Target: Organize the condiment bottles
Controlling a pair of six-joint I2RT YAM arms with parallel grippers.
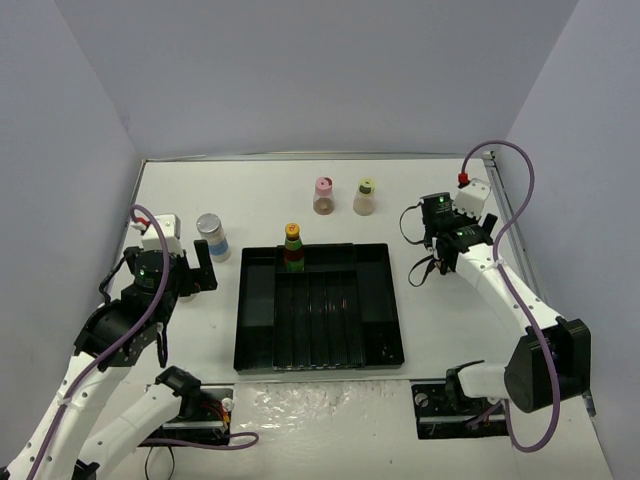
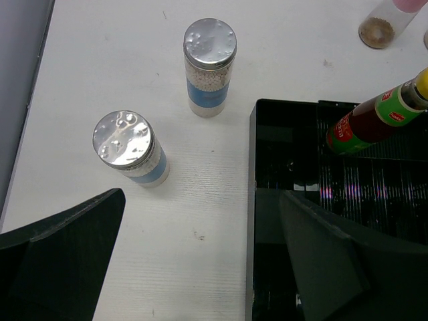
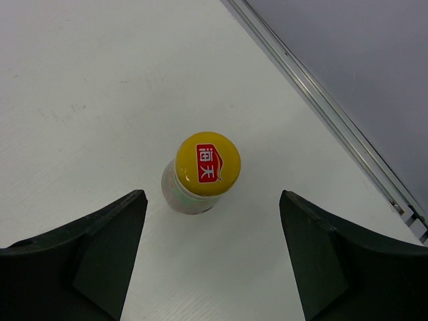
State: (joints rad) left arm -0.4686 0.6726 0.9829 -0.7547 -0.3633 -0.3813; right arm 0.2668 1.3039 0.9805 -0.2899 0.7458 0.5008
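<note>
Nearest the lens, in the left wrist view: the left end effector [image 2: 200, 221], fingers [image 2: 63, 257] spread wide, gripping nothing, hanging over the worktop [image 2: 100, 60] just beside the black tray [image 2: 253, 200]. Ahead of it, a near shaker [image 2: 130, 148] and a far shaker [image 2: 210, 67], both upright and close together on the worktop.

Right end effector [image 3: 210, 204] also apart, straddling an upright yellow-capped bottle [image 3: 204, 172] without touching it, near the rail [image 3: 334, 114] at the worktop's right edge.

Likely trouble on the right: clipping the cap on the way down, or closing off-centre on so narrow a bottle and tipping it toward the rail. On the left: nudging the far shaker while closing on the near one, or catching the tray wall. Further on: knocking over the bottle in the tray [image 1: 293, 248], upright toward its far edge, while setting another beside it.

Count:
- Two shakers.
- Two sauce bottles with yellow-orange caps, one in the tray, one between the right fingers.
- One pink-capped bottle [image 1: 324, 196] and one yellow-green-capped bottle [image 1: 365, 196], side by side beyond the tray.
- Six bottles in all, five outside the tray.
- One tray.
- Two arms.
</note>
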